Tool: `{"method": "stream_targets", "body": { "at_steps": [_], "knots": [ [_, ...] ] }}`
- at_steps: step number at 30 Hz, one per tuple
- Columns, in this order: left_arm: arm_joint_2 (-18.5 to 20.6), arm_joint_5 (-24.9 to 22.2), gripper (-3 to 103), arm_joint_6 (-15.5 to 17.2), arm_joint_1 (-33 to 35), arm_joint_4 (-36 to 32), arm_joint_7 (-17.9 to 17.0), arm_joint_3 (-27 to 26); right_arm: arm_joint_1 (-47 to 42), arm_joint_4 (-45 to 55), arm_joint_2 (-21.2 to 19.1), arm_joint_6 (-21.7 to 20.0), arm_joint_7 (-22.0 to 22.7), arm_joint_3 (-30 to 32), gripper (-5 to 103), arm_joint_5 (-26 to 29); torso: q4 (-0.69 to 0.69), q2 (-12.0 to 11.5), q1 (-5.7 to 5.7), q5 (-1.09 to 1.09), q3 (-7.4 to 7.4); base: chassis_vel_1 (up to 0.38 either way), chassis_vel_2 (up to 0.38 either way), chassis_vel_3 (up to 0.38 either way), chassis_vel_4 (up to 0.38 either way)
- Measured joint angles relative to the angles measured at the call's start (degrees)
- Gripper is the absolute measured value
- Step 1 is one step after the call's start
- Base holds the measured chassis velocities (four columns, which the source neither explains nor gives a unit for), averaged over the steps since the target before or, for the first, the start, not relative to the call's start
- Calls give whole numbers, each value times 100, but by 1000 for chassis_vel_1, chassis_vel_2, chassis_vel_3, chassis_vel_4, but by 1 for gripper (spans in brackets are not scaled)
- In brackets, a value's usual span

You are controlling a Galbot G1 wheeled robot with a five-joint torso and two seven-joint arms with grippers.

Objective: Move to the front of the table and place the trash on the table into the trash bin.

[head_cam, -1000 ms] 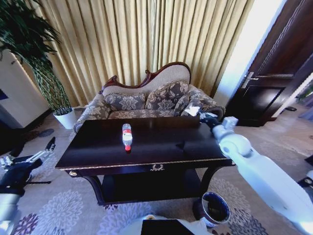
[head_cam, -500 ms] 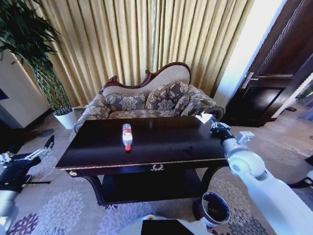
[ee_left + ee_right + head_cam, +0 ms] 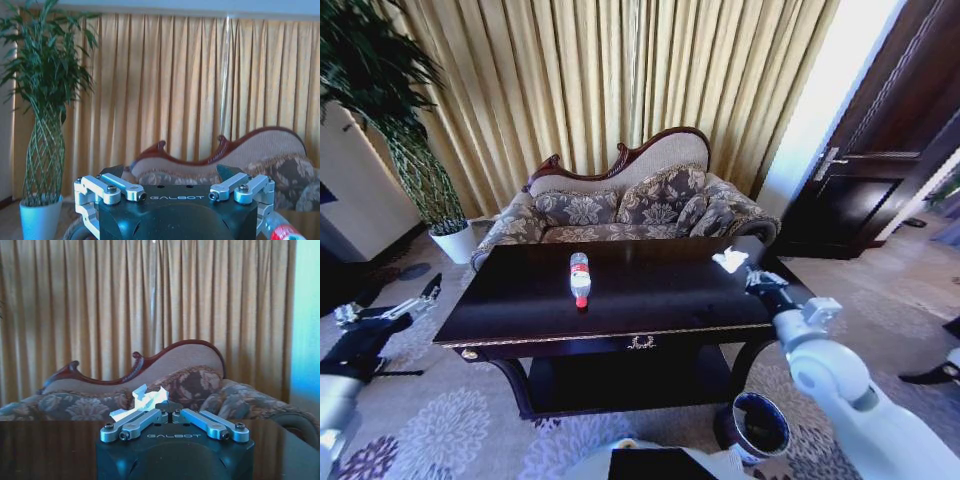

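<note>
My right gripper (image 3: 748, 272) is clamped on a crumpled white tissue (image 3: 730, 260), and over the last second it has pulled back from the far right corner of the table (image 3: 520, 300) toward the near right edge, carrying the tissue with it. In the right wrist view the linkage bars are drawn together and the tissue (image 3: 140, 401) sticks out from between them. I judge this piece of trash to be lifted clear of the tabletop and partway to the trash bin (image 3: 757, 424), which stands on the carpet by the table's near right leg, below and nearer than the gripper. The drop has not happened yet.

My left gripper (image 3: 386, 312) hangs open, well off the table's left end, over the carpet; in the left wrist view its fingers (image 3: 235, 186) are spread wide apart. It has stayed parked there with little shift.

A clear plastic bottle (image 3: 580, 279) with a red cap lies on its side near the middle of the table, untouched and left to collect. Its base end also peeks in at the edge of the left wrist view.

Beyond the table stands a patterned sofa (image 3: 620, 210) against gold curtains (image 3: 620, 80), with a potted plant (image 3: 410, 150) at the far left. Between my right gripper and the bin, only the table's right edge and curved leg stand close to the way down.
</note>
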Motion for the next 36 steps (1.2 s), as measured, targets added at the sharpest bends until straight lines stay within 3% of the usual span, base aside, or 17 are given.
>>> {"method": "stream_targets", "body": {
  "at_steps": [8, 36],
  "knots": [
    [32, 6, 100, 293, -14, -32, -3, -64, 70, 54, 26, -30, 3, -138, 0, -68, 0, 0, 0, 1, 0, 39, -46, -38, 44],
    [-66, 39, 100, 291, -35, -94, 35, -77, 164, -512, 46, 144, -1, -147, 0, -199, 0, 1, -3, 2, -1, 94, -95, -87, 97]
  ]
}}
